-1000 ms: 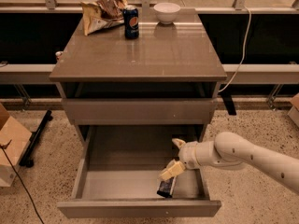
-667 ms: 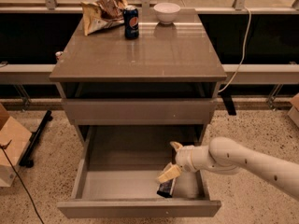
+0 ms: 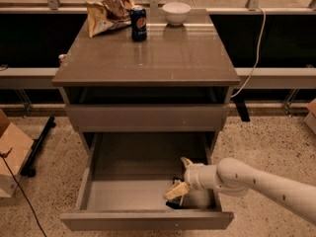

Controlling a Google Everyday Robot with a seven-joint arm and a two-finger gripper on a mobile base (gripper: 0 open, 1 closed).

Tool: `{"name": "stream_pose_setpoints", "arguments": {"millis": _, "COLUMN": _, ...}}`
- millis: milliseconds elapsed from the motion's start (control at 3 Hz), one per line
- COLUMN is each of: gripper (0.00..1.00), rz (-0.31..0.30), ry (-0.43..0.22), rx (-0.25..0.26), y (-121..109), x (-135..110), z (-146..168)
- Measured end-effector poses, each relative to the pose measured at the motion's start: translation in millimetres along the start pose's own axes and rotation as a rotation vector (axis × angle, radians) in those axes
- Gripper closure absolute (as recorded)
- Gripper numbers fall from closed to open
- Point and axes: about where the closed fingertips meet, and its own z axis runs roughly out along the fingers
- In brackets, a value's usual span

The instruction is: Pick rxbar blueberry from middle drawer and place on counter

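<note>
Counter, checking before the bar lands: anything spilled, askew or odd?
Only the crumpled tan-brown snack bag, slumped at its back left; the blue soda can stands upright. The gripper is inside the open grey drawer.

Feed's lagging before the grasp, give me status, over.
Tool open, low in front-right corner of middle drawer. Rxbar blueberry on drawer floor right under it, not gripped. Nothing blocking.

rxbar blueberry (image 3: 172, 205) mostly hidden by gripper (image 3: 177, 180) in middle drawer (image 3: 148, 220), arm (image 3: 256, 181) cropped right
</note>
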Motion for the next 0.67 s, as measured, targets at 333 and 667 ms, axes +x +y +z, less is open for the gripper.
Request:
{"name": "stream_pose_setpoints", "arguments": {"millis": 333, "gripper": 0.0, "rz": 0.01, "ry": 0.026, "rx": 0.021, "y": -3.0, "x": 25.2, "z": 12.7}}
{"name": "stream_pose_setpoints", "arguments": {"millis": 667, "gripper": 0.0, "rz": 0.007, "ry": 0.047, "rx": 0.049, "y": -1.6, "x": 45.5, "z": 23.4}}
